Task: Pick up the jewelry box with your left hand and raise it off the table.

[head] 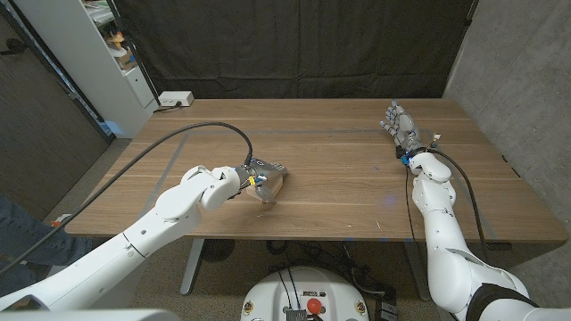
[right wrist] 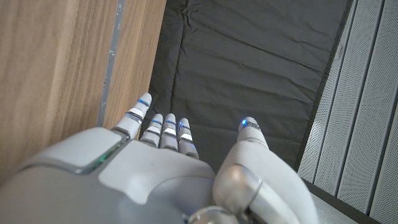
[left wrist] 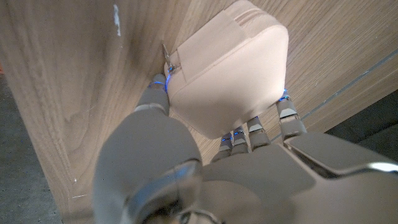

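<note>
I have the left hand (left wrist: pixel 205 168) wrapped on the pale pink jewelry box (left wrist: pixel 227 65), thumb on one side, fingers (left wrist: pixel 249 134) on the other; box sits near the middle of the wooden table (head: pixel 357 187), and whether it touches the wood I cannot tell; my right hand (head: pixel 401 127) holds nothing, fingers straight and slightly apart.

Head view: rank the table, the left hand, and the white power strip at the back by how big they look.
1. Table, by far.
2. Left hand, holding the jewelry box.
3. White power strip, though it sits farther from the camera, so true size is unsure.
</note>
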